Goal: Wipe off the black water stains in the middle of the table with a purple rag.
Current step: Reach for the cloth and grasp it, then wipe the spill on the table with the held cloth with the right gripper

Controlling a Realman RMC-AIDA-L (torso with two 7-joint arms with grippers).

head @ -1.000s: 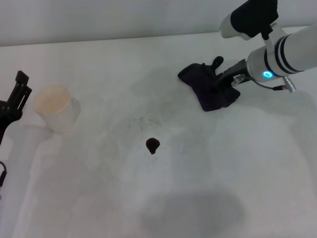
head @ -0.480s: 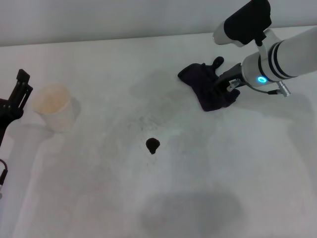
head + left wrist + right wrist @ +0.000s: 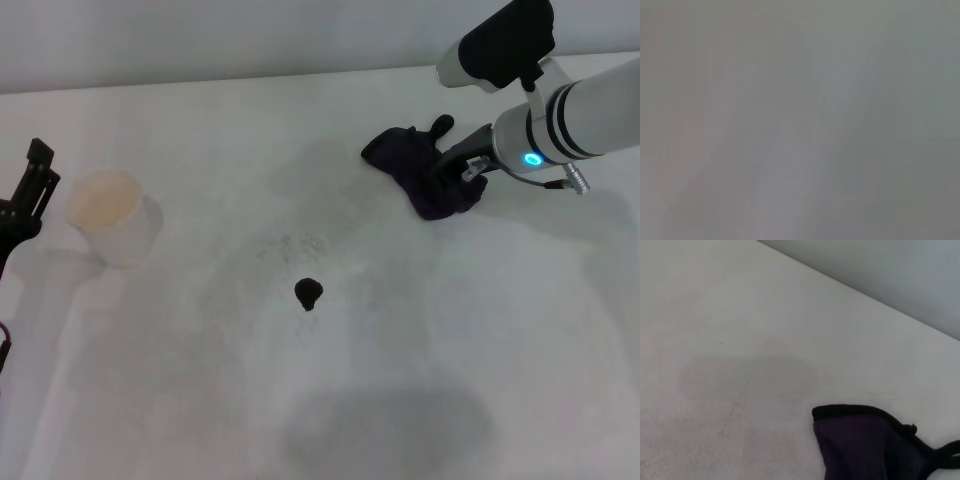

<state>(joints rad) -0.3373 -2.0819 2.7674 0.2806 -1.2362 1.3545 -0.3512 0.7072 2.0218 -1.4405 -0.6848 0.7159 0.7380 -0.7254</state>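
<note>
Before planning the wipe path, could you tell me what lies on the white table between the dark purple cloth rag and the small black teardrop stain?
In the head view, only bare white table with faint grey speckles lies between the purple rag and the black stain.

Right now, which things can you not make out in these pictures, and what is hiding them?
- Right gripper, head view: its fingers are dark against the purple rag, so whether they have closed on it is unclear.
- Purple rag, right wrist view: cut off by the picture's edge.
- Left wrist view: only grey blur, nothing recognisable.
- Left gripper, head view: partly cut off at the edge, so its finger state is unclear.
</note>
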